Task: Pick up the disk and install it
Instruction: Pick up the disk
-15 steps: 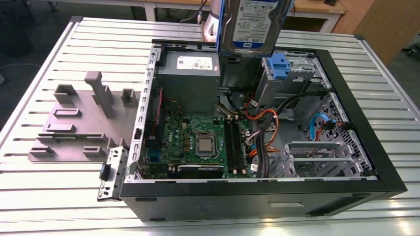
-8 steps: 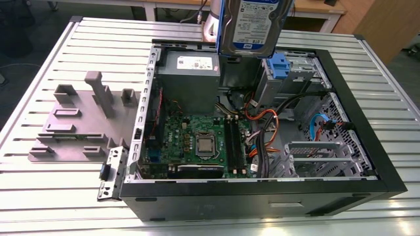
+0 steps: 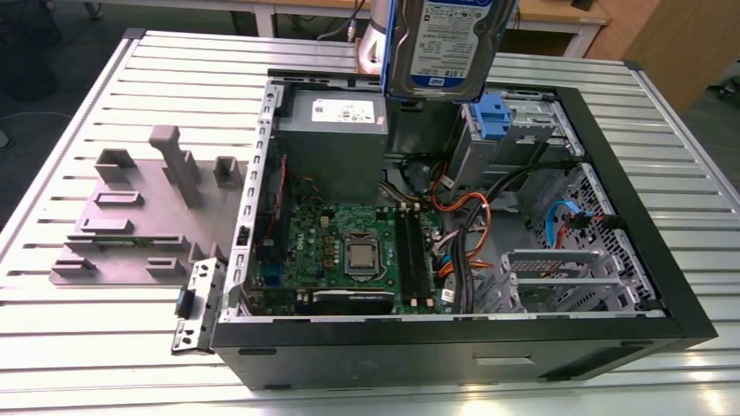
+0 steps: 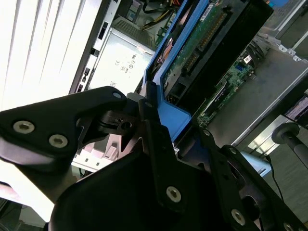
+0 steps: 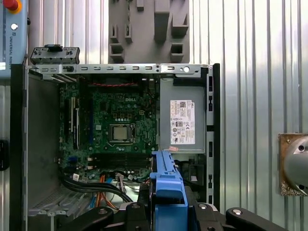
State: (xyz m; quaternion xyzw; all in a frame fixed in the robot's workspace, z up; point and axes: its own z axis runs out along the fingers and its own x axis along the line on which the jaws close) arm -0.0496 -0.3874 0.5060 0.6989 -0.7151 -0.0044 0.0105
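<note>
One disk (image 3: 445,43) hangs upright above the far side of the open computer case (image 3: 463,351), well clear of the bench (image 3: 93,347). The claw (image 4: 175,118) is clamped on the disk's blue carrier (image 5: 168,192). The drive cage (image 3: 538,130) sits just below, to the exterior view's right of the power supply (image 3: 335,126). Judgement: the disk is best kept square to the cage and clear of the cables (image 3: 463,208).

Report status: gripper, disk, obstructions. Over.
Gripper shut on disk by blue carrier. Held upright above open case, not installed. Cables lie beside drive bay.
</note>
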